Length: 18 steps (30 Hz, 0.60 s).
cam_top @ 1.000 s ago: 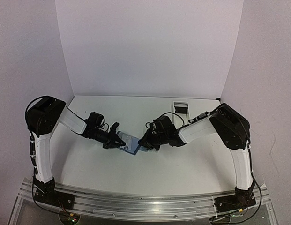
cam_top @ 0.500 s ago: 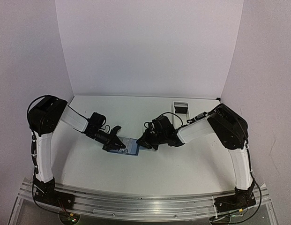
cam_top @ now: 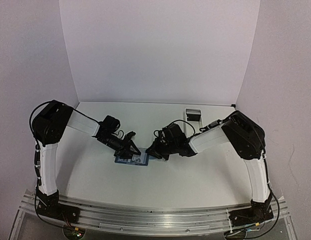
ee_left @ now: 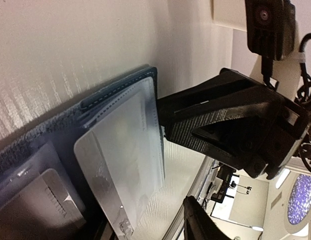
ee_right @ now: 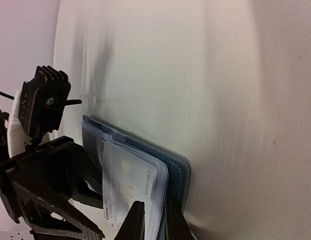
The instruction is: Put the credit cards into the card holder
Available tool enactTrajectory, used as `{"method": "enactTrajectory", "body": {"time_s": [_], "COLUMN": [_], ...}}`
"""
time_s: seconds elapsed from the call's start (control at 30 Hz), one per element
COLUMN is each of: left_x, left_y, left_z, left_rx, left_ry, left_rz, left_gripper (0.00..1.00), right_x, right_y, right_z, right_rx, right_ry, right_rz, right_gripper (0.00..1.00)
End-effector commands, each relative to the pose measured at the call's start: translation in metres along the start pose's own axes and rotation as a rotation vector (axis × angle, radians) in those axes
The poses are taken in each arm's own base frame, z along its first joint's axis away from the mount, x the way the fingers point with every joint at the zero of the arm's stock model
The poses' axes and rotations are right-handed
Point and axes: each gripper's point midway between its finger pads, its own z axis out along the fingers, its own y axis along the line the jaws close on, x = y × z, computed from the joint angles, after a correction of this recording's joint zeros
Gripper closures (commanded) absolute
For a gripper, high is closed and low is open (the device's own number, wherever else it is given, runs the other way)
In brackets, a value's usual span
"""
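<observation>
White counter [cam_top: 195,172]: cards [ee_left: 120,160] sit tucked in the open card holder [cam_top: 140,160], likely nearly done; right jaws pinch its edge, left jaws apart.

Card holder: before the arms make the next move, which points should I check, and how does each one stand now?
1. Card holder lies unfolded on the table: ok.
2. Right claw is shut on the holder's edge, pinning it: ok.
3. Left claw is open and holds no card: ok.
4. Card is pushed fully into the clear pocket: cannot tell.
5. Left claw is free of the holder, so it can lift away: cannot tell.
</observation>
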Motion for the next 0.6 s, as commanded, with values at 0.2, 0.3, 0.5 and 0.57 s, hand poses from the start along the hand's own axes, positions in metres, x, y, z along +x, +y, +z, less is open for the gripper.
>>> {"method": "enactTrajectory", "body": {"time_s": [0.2,0.3,0.5,0.57], "left_x": [-0.008,-0.008,-0.006,-0.005], "left_y": [-0.007,-0.013,-0.023,-0.021], "left_z": [-0.019,-0.022,-0.013,-0.008], "left_rx": [-0.245,-0.252,-0.216,-0.202], "left_ry": [0.007,0.007,0.015,0.017], "left_rz": [0.07,0.084,0.128,0.129], "left_gripper": [0.37,0.34,0.27,0.27], "right_x": [0.004,0.002,0.0,0.0], "right_y": [-0.025,-0.02,-0.015,-0.015], "right_z": [-0.013,-0.015,-0.015,-0.015], "right_rx": [0.154,0.147,0.137,0.135], "right_ry": [-0.017,-0.022,-0.021,-0.019], "right_rz": [-0.046,-0.056,-0.071,-0.071], "right_gripper": [0.86,0.86,0.85,0.85]}}
